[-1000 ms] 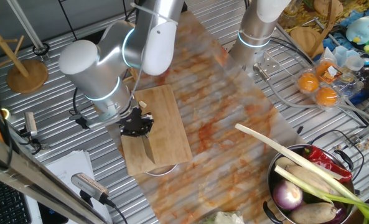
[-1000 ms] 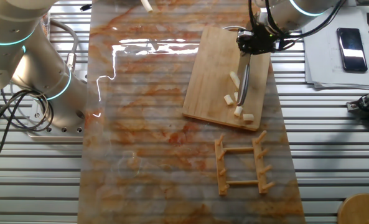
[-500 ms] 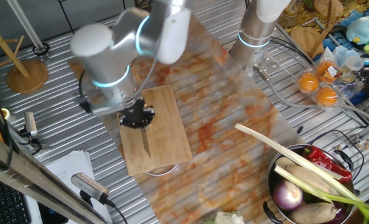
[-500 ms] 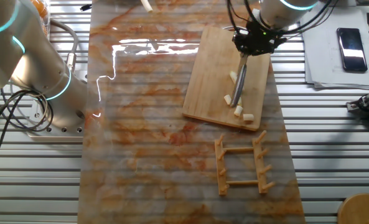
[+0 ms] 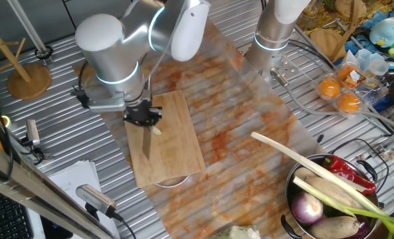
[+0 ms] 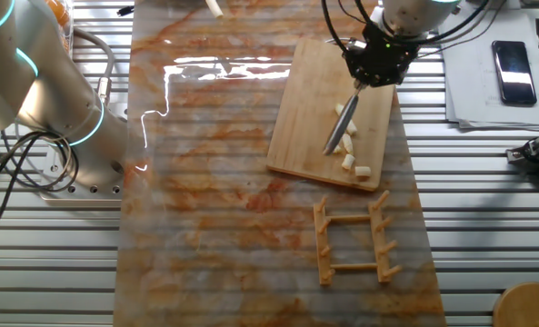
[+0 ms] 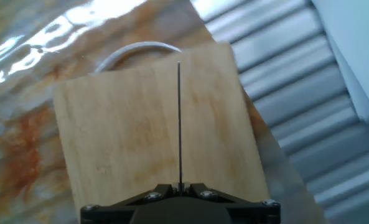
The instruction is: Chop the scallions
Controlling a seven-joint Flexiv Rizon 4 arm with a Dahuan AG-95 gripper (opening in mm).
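Several short pale scallion chunks (image 6: 349, 163) lie on the wooden cutting board (image 6: 310, 109), near its right side; one chunk shows beside the blade in one fixed view (image 5: 156, 131). My gripper (image 6: 378, 65) is shut on a knife (image 6: 342, 123), whose blade slants down-left over the chunks. In one fixed view the gripper (image 5: 142, 117) is over the board's (image 5: 173, 149) left part with the knife (image 5: 145, 142) pointing down. The hand view shows the gripper (image 7: 179, 186), the blade (image 7: 178, 121) edge-on and the board (image 7: 122, 137); no scallion shows there.
A wooden rack (image 6: 351, 241) lies just below the board. A metal bowl (image 5: 293, 199) holds a purple onion (image 5: 307, 209), a red pepper (image 5: 348, 171) and a long green-leaved stalk (image 5: 296, 159). A second arm's base (image 5: 275, 33) stands behind. A phone (image 6: 512, 59) lies at the right.
My gripper has moved towards the board's far end, and the knife has swung from straight to slanting across the chunks. The chunks have stayed roughly in place.
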